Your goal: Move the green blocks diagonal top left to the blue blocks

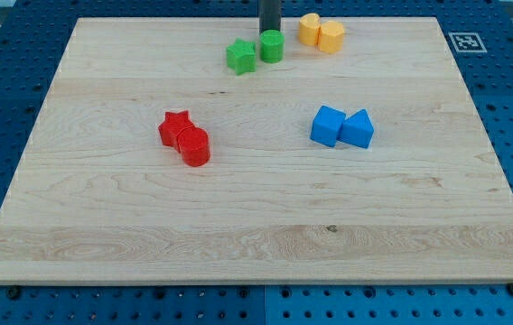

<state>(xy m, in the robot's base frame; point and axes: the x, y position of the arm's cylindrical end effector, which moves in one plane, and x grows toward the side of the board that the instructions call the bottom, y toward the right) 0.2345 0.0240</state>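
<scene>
A green star block (240, 57) and a green cylinder (272, 46) sit side by side near the view's top centre of the wooden board (103, 217). Two blue blocks, a cube-like one (328, 125) and a wedge-like one (358, 129), touch each other right of centre, below and to the right of the green pair. My tip (269, 32) is a dark rod coming down from the view's top edge, right behind the green cylinder; its very end is hidden by that cylinder.
Two yellow blocks (321, 32) stand at the view's top, just right of the rod. A red star (175, 127) and a red cylinder (194, 147) touch each other left of centre. A marker tag (467, 41) is at the top right corner.
</scene>
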